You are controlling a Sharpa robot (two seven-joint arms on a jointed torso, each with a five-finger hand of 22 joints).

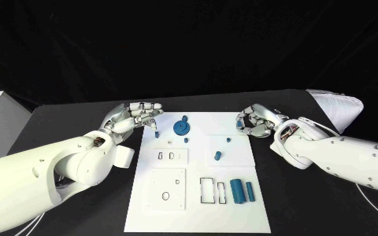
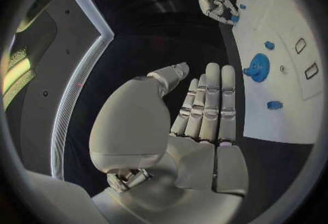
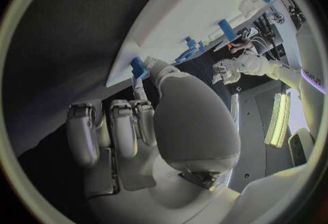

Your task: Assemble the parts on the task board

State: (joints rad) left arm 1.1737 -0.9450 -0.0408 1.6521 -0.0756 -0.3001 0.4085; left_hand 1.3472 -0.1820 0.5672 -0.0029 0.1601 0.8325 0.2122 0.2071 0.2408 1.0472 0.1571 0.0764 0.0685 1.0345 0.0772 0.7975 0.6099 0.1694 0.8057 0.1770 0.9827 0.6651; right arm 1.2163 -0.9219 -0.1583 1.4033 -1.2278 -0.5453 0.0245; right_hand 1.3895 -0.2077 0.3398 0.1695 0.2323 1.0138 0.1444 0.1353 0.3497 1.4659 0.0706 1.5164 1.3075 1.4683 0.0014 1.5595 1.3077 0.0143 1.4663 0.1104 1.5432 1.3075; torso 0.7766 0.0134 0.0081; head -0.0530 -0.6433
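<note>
Blue parts are lying scattered on the white board (image 1: 197, 214): a gear (image 1: 182, 126) near the far edge, a small peg (image 1: 218, 155) mid-board, a smaller piece (image 1: 228, 138) beyond it, and two bars (image 1: 242, 192) resting side by side by the near right slots. A further small piece (image 1: 157, 135) is sitting at the board's left edge, just under the left hand (image 1: 139, 114).

That left hand is hovering released, its fingers straight and together, holding nothing. The right hand (image 1: 256, 120) is curling over the far right corner; a blue piece (image 3: 137, 67) is showing at its fingertips, but whether it is being pinched or merely touched cannot be told.

Judging the risk: a loose fingertip grip could be letting that piece slip onto the dark tabletop (image 1: 71, 116), and either hand sweeping low could be knocking the gear or the edge piece off the board.
</note>
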